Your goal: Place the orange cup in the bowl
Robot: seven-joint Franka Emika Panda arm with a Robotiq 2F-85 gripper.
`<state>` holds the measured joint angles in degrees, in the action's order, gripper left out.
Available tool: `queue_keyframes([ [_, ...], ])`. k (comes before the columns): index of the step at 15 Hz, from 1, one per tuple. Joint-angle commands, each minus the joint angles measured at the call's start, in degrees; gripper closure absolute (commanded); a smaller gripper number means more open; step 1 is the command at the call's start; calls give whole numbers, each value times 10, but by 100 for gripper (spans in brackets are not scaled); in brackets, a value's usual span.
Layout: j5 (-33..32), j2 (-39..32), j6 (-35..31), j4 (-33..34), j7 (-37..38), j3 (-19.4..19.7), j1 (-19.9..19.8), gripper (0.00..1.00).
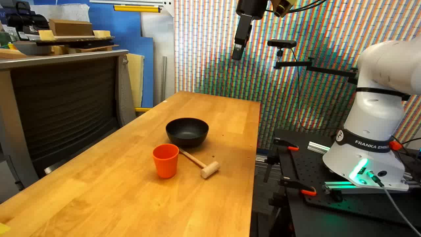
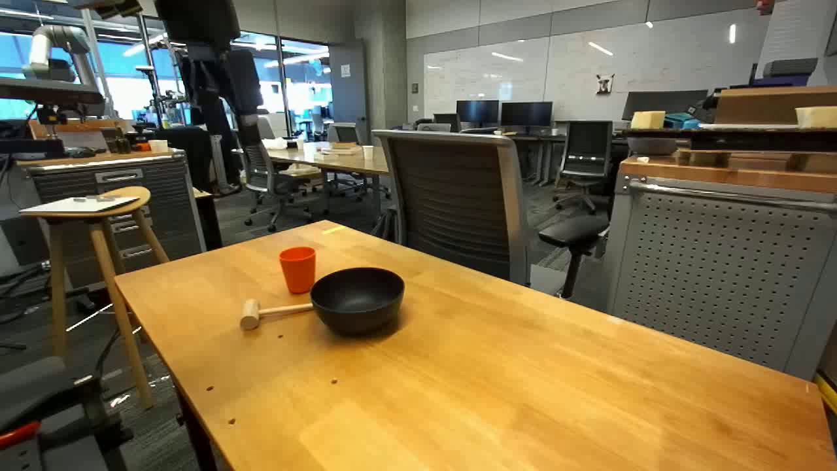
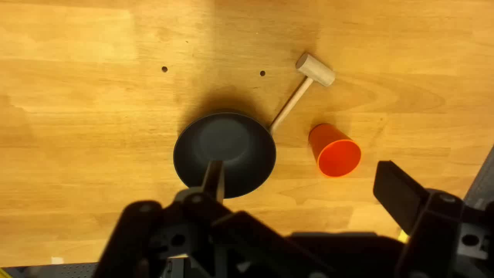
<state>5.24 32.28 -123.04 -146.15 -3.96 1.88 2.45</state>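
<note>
Orange cup (image 1: 166,164): stood upright on the wooden table (image 1: 210,108), near the bowl (image 1: 187,133) and apart from it; its inside is shown in the wrist view, though its floor is hard to make out.
Black bowl: set upright; its rim is partly covered by a finger (image 3: 213,177) of the gripper (image 3: 300,165) in the wrist view.
Mallet (image 3: 315,70): laid just beside both; whether the bowl is touched by the handle's end cannot be told.
Gripper: raised above the table, its fingers spread wide in the wrist view; in an exterior view the fingers (image 1: 243,33) are overlapped, and the gap cannot be made out.
Arm (image 1: 371,113): mounted beside the table; much of it is cut off at the view's edges.
Chair (image 2: 458,203): placed beside the table, the lower part of its back covered by the tabletop.
</note>
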Motion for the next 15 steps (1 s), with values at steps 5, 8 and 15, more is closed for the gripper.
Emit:
queue_keyframes([
  [5,30,-90,-30,34,-7,-1,15,0],
  [8,62,-193,-75,72,-13,-16,41,0],
  [15,19,-442,-93,235,11,-79,59,0],
])
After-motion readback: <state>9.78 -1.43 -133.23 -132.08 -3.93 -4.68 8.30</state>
